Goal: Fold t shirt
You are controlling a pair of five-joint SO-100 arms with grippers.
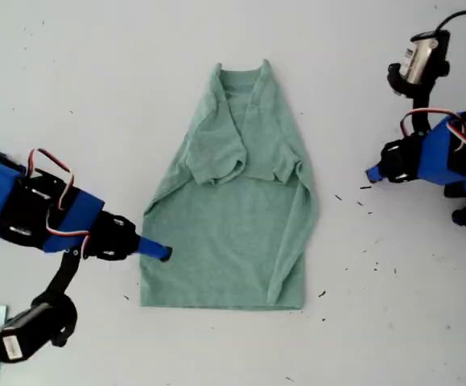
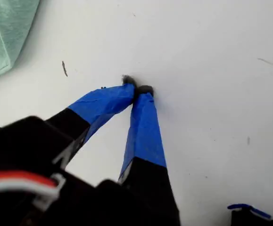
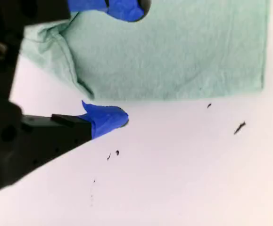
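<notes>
T shirt (image 1: 231, 211) lies flat on the white counter (image 1: 96, 96), centre of the exterior view, neck toward the top of the frame, hem toward the bottom. Both sleeves and side edges are folded inward over the chest, giving a narrow shape that widens toward the hem.

My first gripper (image 2: 137, 89) sits at the exterior view's right (image 1: 372, 174), well apart from the shirt. Jaws fully closed, blue-taped tips touching each other, nothing between them, over bare counter. Only a corner of green cloth shows at the edge of its wrist view.

My second gripper (image 3: 123, 63) is at the exterior view's lower left (image 1: 162, 252), at the shirt's lower side edge near the hem corner. Jaws wide open: one tip over the cloth, the other over bare counter just off the edge. Not gripping anything; can't tell if a tip touches the fabric.

Dark specks (image 1: 360, 201) scattered on the counter at the exterior view's right of the shirt.
</notes>
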